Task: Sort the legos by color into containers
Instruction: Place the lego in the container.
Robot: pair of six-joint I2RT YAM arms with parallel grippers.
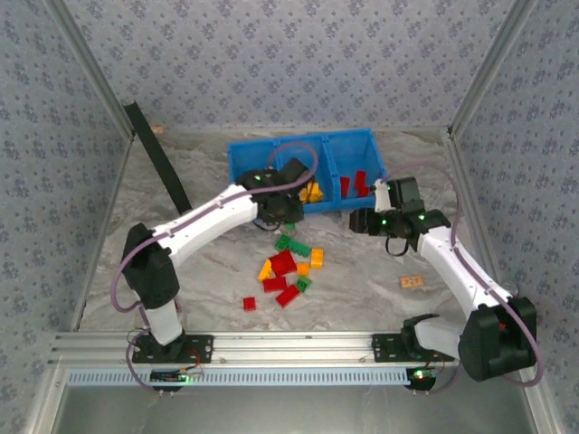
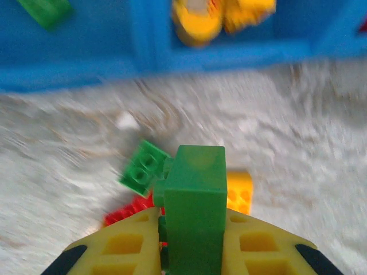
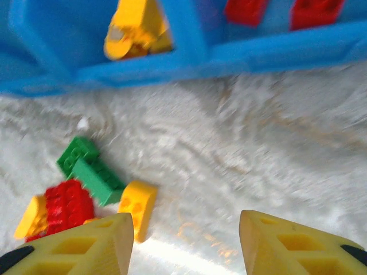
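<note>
Blue three-compartment tray (image 1: pixel 237 167), far centre: yellow bricks (image 1: pixel 312 192) in the middle compartment, red bricks (image 1: pixel 355 183) in the right. Loose mixed bricks (image 1: pixel 288 267) clustered on its near side. One green brick (image 2: pixel 194 195) clamped in left gripper (image 2: pixel 192 217).

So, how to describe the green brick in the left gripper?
Start at the blue tray at the back. Just before it, the left gripper is shut on a green brick. Only this green one stands between yellow fingers.

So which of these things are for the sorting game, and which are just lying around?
For the job: loose bricks on the table, held green brick, blue tray.
Just lying about: flat orange tag, black strip.
</note>
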